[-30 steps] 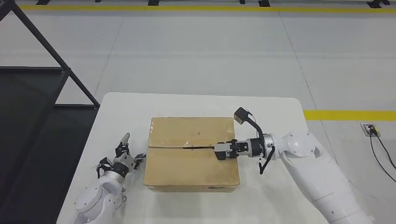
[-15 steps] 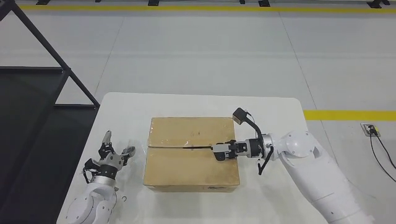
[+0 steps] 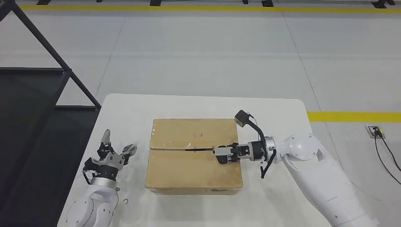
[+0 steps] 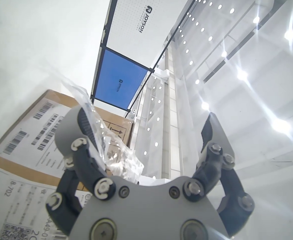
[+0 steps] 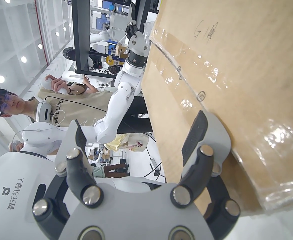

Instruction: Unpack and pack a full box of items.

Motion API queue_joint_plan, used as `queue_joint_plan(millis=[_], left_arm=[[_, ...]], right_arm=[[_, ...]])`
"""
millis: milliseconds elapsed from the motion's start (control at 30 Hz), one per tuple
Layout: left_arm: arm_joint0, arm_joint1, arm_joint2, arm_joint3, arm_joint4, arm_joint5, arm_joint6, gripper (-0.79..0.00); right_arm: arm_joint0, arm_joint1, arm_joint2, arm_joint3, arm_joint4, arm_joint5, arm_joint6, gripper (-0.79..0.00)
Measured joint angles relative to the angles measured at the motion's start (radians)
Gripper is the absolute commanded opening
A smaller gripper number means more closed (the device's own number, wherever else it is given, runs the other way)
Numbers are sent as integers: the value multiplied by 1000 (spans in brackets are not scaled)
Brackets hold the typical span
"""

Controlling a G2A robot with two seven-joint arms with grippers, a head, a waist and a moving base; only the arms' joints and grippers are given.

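A shut cardboard box [image 3: 188,170] lies in the middle of the white table [image 3: 125,111], the clear tape split along its centre seam [image 3: 182,147]. My right gripper [image 3: 220,153] is over the seam on the box top [image 5: 236,38], open, one finger [image 5: 196,136] resting against the cardboard. My left gripper [image 3: 113,155] hangs beside the box's left end, a short gap away, open and pointing upward. A crumpled strip of clear tape [image 4: 106,138] clings to one of its fingers [image 4: 84,123]. The labelled side of the box [image 4: 24,138] is close to the right of it.
A black metal frame [image 3: 62,70] stands off the table's left side. A small object [image 3: 127,200] lies on the table near the left arm. The table has bare surface left, right and behind the box.
My left gripper has pulled back to the left, away from the box's end, and turned. My right gripper has slid a little to the left along the seam.
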Motion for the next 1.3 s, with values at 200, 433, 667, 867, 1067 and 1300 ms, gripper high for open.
queue_joint_plan(millis=[200,433,667,867,1067,1300], left_arm=[[3,2,-51,-3,-36,-17,2,0],[34,6,-102,-67,-34,-31,0,0],[86,5,-121,-179,1,-68,11,0],[129,2,-128,-262,45,-113,39,0],[151,-1,-131,-326,82,-130,64,0],[152,-3,-119,-380,129,-122,78,0]], right_arm=[[-7,3,6,-11,-10,6,-11,0],[-6,2,7,-11,-21,14,-47,0],[-19,3,17,-22,-23,26,-94,0],[-20,4,24,-8,-8,67,-101,0],[-11,1,20,7,-2,69,-100,0],[-6,0,19,17,1,68,-97,0]])
